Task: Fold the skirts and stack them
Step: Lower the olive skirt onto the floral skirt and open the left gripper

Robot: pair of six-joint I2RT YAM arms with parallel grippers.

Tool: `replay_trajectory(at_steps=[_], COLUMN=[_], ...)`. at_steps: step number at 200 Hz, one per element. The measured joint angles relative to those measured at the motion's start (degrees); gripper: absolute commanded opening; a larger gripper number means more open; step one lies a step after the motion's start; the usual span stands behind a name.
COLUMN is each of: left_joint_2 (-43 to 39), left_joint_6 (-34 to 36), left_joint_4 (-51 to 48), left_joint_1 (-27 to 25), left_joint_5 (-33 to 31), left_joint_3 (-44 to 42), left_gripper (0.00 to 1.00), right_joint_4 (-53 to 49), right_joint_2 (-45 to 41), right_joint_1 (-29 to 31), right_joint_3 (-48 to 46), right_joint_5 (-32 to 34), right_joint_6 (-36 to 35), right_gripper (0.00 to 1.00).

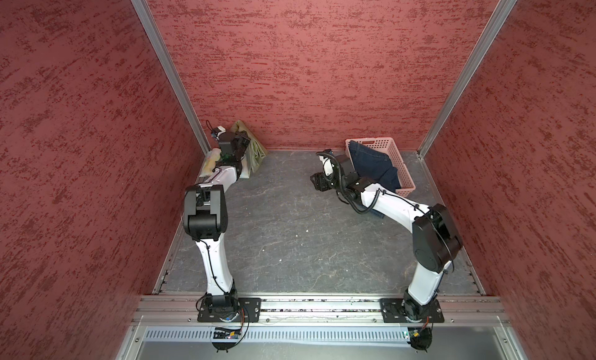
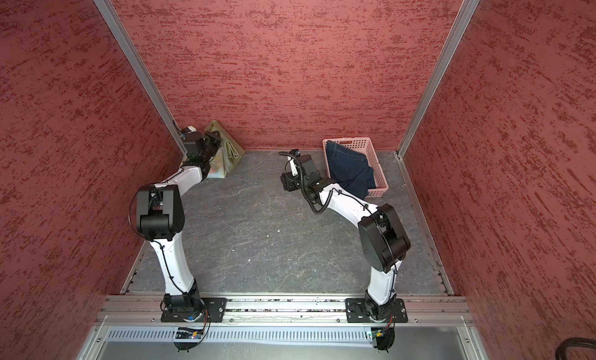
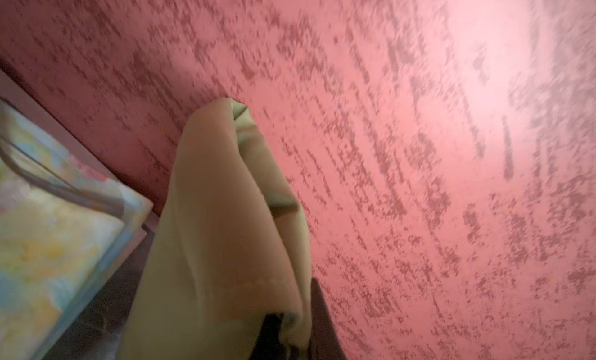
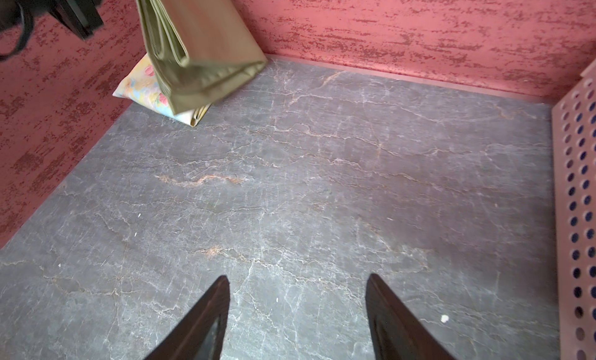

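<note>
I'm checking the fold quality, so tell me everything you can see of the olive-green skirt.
The olive-green skirt is plain, soft cloth, folded into a flat packet with several layers showing at its edge. The left tool is shut on it, holding it up tilted in the far left corner. Its lower edge overlaps the folded floral skirt; whether it rests there is unclear.

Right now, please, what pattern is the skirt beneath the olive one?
Pastel floral skirt, pink blooms; right wrist view.

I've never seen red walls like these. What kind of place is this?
Probably a robot test booth: two arms bolted to a metal rail, red walls boxing in a grey table, and a denim skirt in a pink basket.
</note>
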Motion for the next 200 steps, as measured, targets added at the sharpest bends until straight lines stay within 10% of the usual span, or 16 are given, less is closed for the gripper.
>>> replay_trajectory(at_steps=[148, 200], left_joint_2=[0.0, 0.8], left_joint_6=[4.0, 9.1], left_joint_4=[-5.5, -21.7], left_joint_1=[10.7, 12.1], left_joint_5=[-2.1, -3.5], left_joint_3=[-8.2, 0.5], left_gripper=[0.03, 0.47], right_joint_4=[1.1, 1.5], right_joint_2=[-1.2, -2.1], right_joint_1=[0.8, 1.0], right_joint_3=[-0.9, -3.0], right_joint_5=[0.0, 0.0], right_joint_6=[-0.4, -0.4], right_gripper=[0.68, 0.69])
